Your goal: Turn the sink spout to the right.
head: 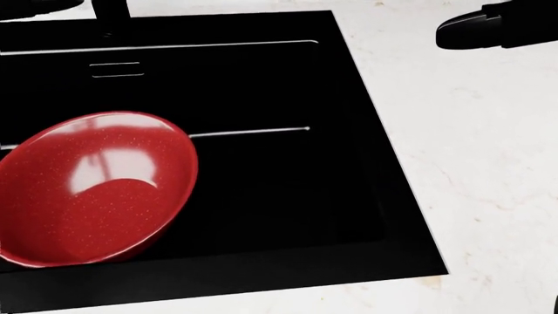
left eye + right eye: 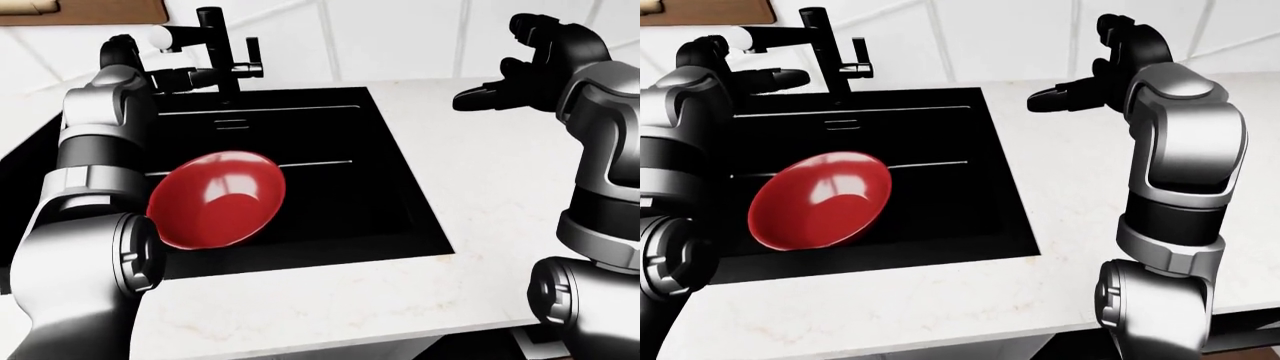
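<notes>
The black faucet [image 2: 213, 46] stands at the top edge of the black sink [image 2: 390, 187]. Its spout [image 2: 180, 34] points to the left of the view and ends in a white tip. My left hand [image 2: 190, 64] is right by the spout, just below it, with its fingers [image 2: 225, 73] stretched out toward the faucet body. I cannot tell whether they touch it. My right hand [image 2: 505, 67] is open and empty, raised above the white counter to the right of the sink.
A red bowl [image 1: 87, 190] lies tilted in the left part of the sink basin. The white marble counter [image 2: 500, 180] runs along the right and bottom of the view. A tiled wall is behind the faucet, and a wooden board [image 2: 90, 11] is at the top left.
</notes>
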`<state>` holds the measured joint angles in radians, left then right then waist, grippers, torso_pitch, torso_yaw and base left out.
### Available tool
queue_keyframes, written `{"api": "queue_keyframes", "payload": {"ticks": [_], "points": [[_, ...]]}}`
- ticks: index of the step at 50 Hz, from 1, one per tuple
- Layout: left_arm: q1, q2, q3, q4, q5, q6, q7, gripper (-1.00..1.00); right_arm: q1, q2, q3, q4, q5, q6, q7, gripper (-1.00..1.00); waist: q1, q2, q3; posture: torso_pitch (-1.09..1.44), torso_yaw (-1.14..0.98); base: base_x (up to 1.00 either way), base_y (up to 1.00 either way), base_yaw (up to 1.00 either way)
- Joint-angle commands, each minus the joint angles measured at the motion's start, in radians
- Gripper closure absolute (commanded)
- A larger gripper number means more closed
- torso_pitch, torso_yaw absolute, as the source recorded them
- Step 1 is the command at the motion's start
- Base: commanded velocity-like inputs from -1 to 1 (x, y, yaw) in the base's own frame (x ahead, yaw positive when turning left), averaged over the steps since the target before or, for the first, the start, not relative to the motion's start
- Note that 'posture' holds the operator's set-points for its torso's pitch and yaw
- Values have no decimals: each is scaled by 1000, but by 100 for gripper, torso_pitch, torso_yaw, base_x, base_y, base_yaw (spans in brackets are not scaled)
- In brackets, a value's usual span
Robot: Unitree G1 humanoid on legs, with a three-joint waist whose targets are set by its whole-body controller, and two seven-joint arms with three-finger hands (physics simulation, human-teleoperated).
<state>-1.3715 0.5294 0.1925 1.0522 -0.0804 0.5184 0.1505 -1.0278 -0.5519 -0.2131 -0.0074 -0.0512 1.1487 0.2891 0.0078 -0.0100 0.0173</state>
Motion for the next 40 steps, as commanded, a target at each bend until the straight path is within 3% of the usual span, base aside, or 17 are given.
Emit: {"api": "queue_keyframes", "payload": {"ticks": [1, 15, 27, 40], "points": [[-42, 8, 0, -38, 4, -26, 1, -100, -36, -15, -10, -27, -4, -26, -5, -100, 0, 1, -31, -3, 0, 0, 0, 0], [-21, -27, -9, -155, -1, 46, -1, -100, -28, -20, -16, -36, 2, -25, -7, -100, -6, -4, -39, -3, 0, 0, 0, 0], [5, -58, -13, -253, -9, 108, 6, -100, -18, -24, -21, -60, 8, -8, -10, -100, -3, -4, -21, -3, 0, 0, 0, 0], [22, -97, -20, -321, -20, 154, 18, -100, -18, -35, -23, -58, 15, -9, -10, -100, 0, -5, -20, -3, 0, 0, 0, 0]]}}
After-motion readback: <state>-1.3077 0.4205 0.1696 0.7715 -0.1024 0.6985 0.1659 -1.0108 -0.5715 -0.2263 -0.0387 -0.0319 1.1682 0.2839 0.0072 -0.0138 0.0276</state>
